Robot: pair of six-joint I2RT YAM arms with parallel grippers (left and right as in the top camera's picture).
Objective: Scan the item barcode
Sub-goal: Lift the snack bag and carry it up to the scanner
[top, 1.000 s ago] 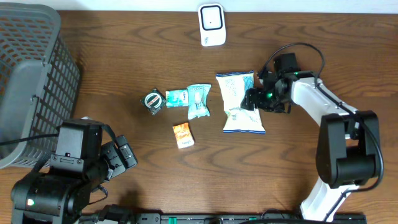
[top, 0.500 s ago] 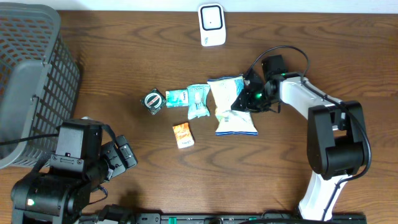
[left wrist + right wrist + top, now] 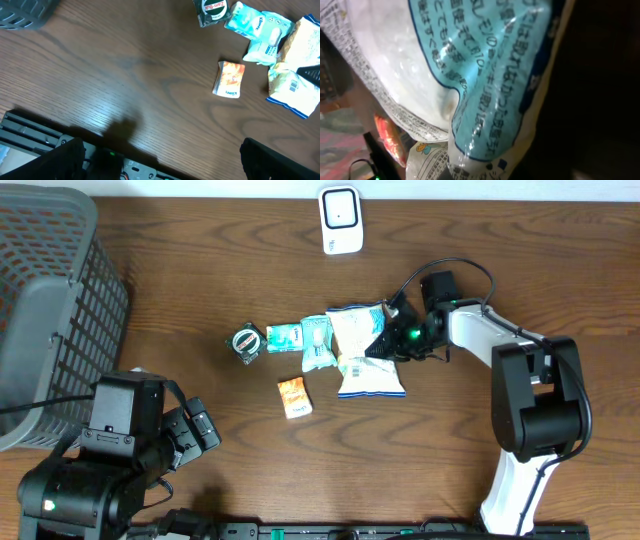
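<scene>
Overhead, right pincer grips snack bag by its right edge.

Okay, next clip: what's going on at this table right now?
The right end effector is shut on the edge of a white-and-blue snack bag, next to a teal packet, a round tin and an orange packet. The left end effector is open near the front left, holding nothing. The white device at the far edge, probably the scanner, has nothing in front of it yet.
</scene>
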